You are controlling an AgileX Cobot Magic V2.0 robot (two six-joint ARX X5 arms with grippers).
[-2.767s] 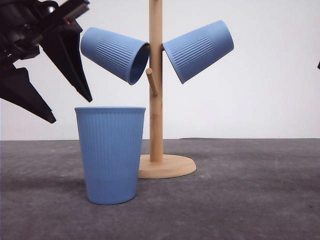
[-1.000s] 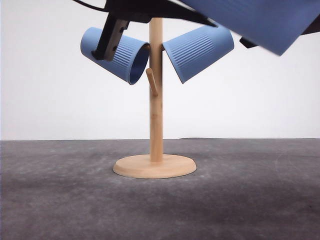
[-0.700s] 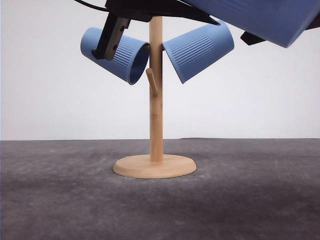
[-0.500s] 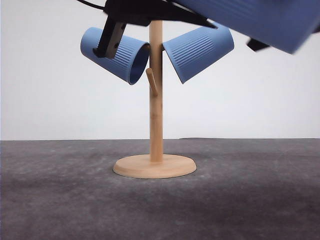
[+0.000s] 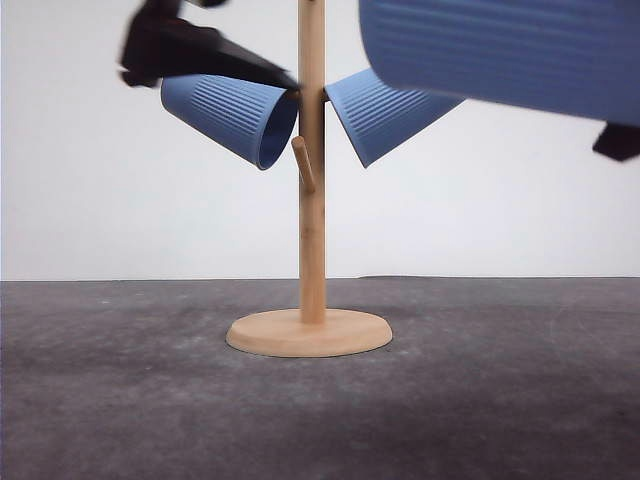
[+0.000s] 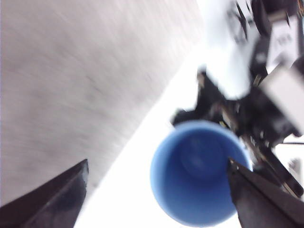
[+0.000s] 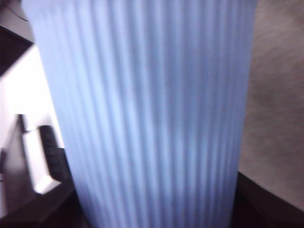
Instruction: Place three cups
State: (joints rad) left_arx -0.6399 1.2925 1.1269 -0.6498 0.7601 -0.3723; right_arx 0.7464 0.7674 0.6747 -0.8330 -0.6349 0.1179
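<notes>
Two light-blue ribbed cups hang mouth-down on the pegs of a wooden stand [image 5: 312, 230], one on its left [image 5: 228, 115] and one on its right [image 5: 385, 118]. A third cup [image 5: 500, 50] lies nearly level, high at the right and close to the front camera. My right gripper [image 7: 152, 209] is shut on this cup [image 7: 147, 109], and a dark bit of that gripper [image 5: 620, 140] shows under it. My left gripper [image 5: 215, 55] hovers above the left hung cup. It [image 6: 157, 166] is open, with the held cup's mouth [image 6: 199, 175] facing it from farther off.
A short bare peg [image 5: 303, 165] juts from the front of the stand's post below the two hung cups. The round base [image 5: 308, 332] rests on a dark grey table [image 5: 480, 400] before a white wall.
The cup that stood on the table was lifted by my left gripper and now sits in my right gripper. My left gripper has let go and pulled back to the left. The cup has swung nearly level.
</notes>
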